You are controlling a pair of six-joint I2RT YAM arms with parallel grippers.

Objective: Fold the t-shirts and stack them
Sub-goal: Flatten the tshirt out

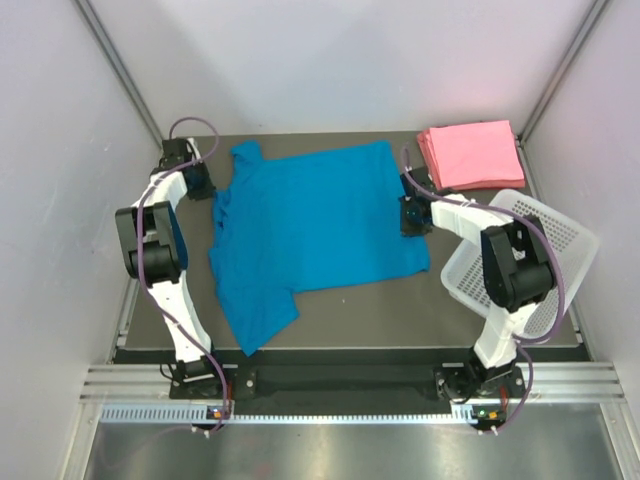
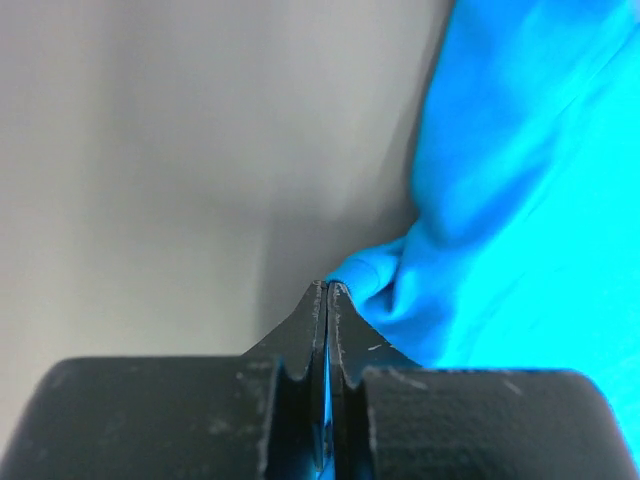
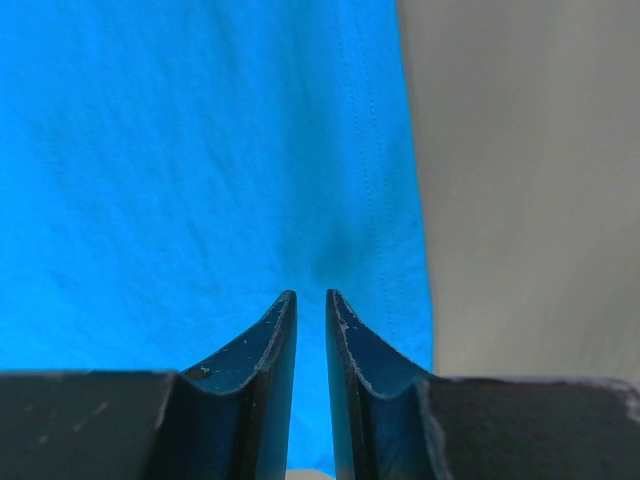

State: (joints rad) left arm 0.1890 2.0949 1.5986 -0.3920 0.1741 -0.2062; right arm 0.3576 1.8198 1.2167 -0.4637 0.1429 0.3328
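Tee, blue, spread flat, L tool clamped on its edge, R tool slim gap at hem, grip unclear

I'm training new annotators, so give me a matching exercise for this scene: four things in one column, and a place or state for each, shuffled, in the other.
Things:
1. blue t-shirt
2. pink t-shirts
3. white basket
4. left gripper

Places or states:
A. folded stack, far right corner
B. shut on a blue cloth edge
C. spread out in the middle
D. on the right, nearer than the pink stack

Pairs: 1-C, 2-A, 3-D, 4-B
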